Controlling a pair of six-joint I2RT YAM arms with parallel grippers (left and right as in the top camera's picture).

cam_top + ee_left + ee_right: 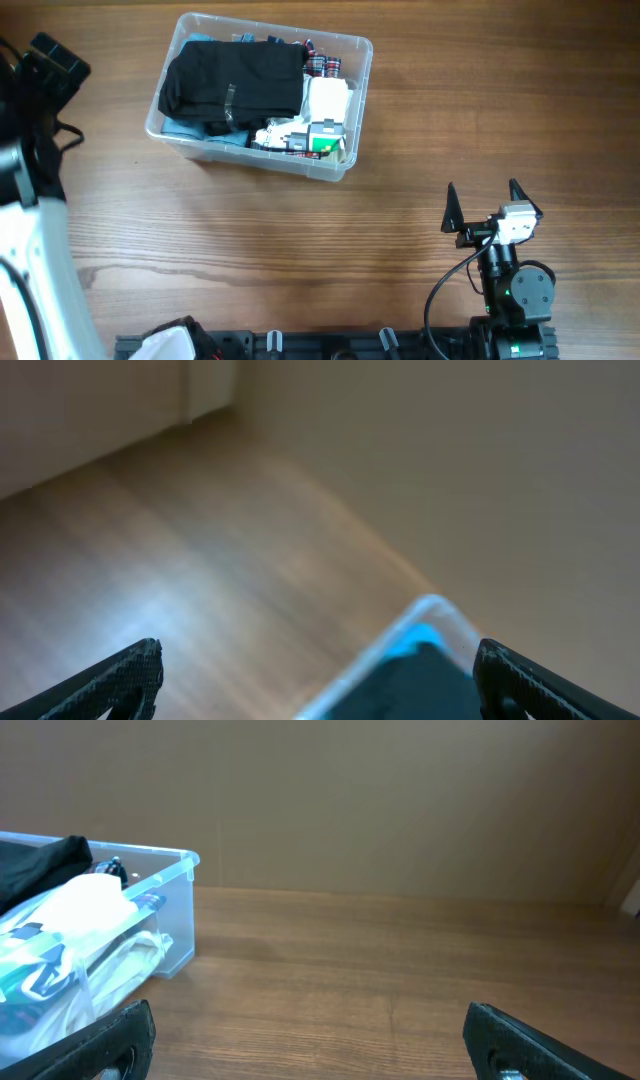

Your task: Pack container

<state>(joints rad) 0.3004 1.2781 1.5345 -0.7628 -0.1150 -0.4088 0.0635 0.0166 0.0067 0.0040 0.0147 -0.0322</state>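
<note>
A brown wood-grain tabletop runs back to a plain beige wall that only the wrist views show. The clear container sits on the far left part of the tabletop; the overhead view alone shows its full load, a black garment beside white packets, while the left wrist view catches one corner. The left gripper hovers by that corner and the right gripper stands well apart, both with fingers spread wide, holding nothing.

You are at a robot lab bench, not a home: a wood-grain table, a black mounting rail along the table's near edge, the right arm with its black cable bolted there, and a plain beige wall behind the table.
</note>
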